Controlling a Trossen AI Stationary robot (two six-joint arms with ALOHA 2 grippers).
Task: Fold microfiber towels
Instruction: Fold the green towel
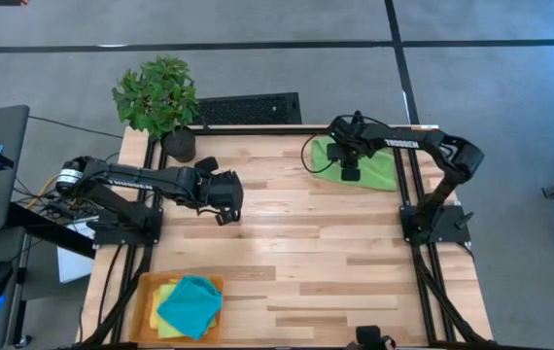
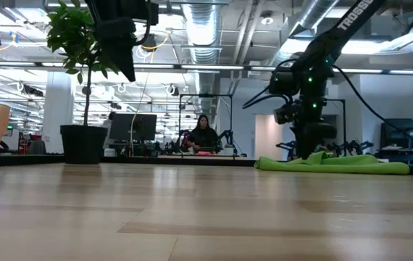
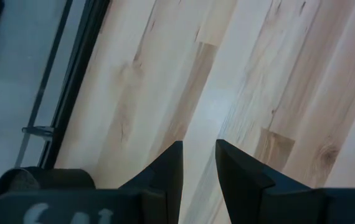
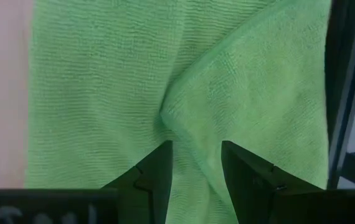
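Lime green towel (image 1: pixel 374 167) lies rumpled at the far right corner of the wooden counter (image 1: pixel 296 233), one corner folded over itself. Right hand (image 4: pixel 194 180) hovers just above that fold, its parted fingers empty. Left hand (image 3: pixel 197 186) hangs released over bare wood near the potted plant (image 1: pixel 157 97). Teal towel (image 1: pixel 190 303) tops yellow in the orange tray (image 1: pixel 146 301), well apart from the plant.

Lime green towel (image 1: pixel 374 167): lies flat at the far right of the table, one corner folded over onto it; fine ribbed weave.
Teal towel (image 1: pixel 191 303): crumpled, on top of the pile at the near left of the table.
Yellow towel (image 1: pixel 161 297): under the teal one, only an edge is visible.
Second lime green towel (image 1: pixel 171 287): in the same pile, mostly hidden.
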